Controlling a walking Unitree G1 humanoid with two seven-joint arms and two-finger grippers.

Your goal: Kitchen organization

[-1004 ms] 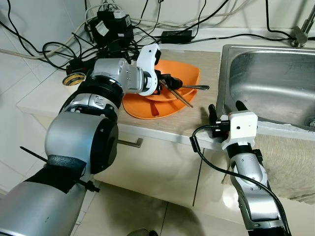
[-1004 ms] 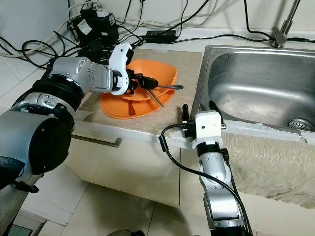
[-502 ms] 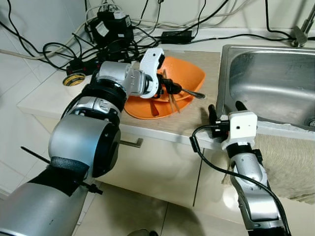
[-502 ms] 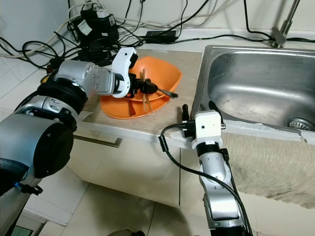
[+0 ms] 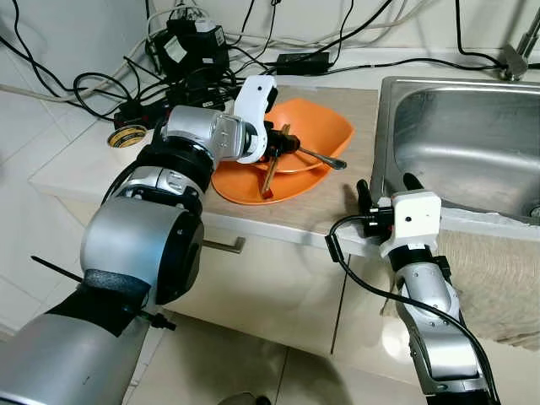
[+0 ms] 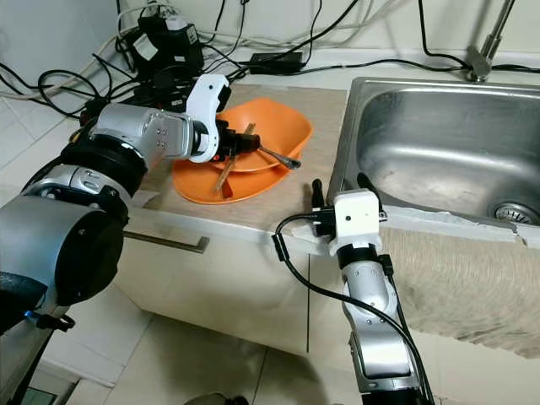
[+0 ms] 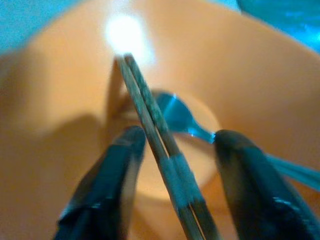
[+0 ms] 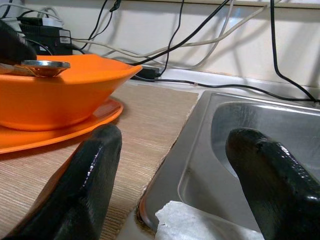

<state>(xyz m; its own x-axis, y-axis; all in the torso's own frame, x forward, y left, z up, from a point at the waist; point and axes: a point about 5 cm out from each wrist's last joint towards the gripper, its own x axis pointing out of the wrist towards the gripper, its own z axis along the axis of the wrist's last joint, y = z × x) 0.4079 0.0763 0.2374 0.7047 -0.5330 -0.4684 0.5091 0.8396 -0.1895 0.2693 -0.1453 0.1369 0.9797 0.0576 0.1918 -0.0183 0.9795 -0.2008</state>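
An orange bowl [image 5: 316, 131] sits on an orange plate [image 5: 245, 181] on the wooden counter. Inside the bowl lies a metal spoon [image 5: 323, 157], its handle over the rim toward the sink. A pair of wooden chopsticks [image 5: 272, 164] leans over the bowl's near rim, lower end on the plate. My left gripper [image 5: 283, 143] reaches into the bowl; in the left wrist view its fingers [image 7: 112, 175] stand open with the chopsticks [image 7: 160, 145] passing between them. My right gripper [image 5: 384, 187] is open at the counter's front edge beside the sink corner, holding nothing.
A steel sink [image 5: 464, 126] lies right of the bowl, with a beige cloth [image 5: 498, 270] draped over its front edge. Black cables and power adapters [image 5: 194, 42] crowd the back of the counter. A tape roll [image 5: 126, 135] sits at the left. A drawer handle [image 5: 224, 245] projects below.
The chopsticks have swung from pointing right toward the sink to leaning left over the bowl's rim onto the plate. The spoon's handle has dropped a little. The right arm has not moved.
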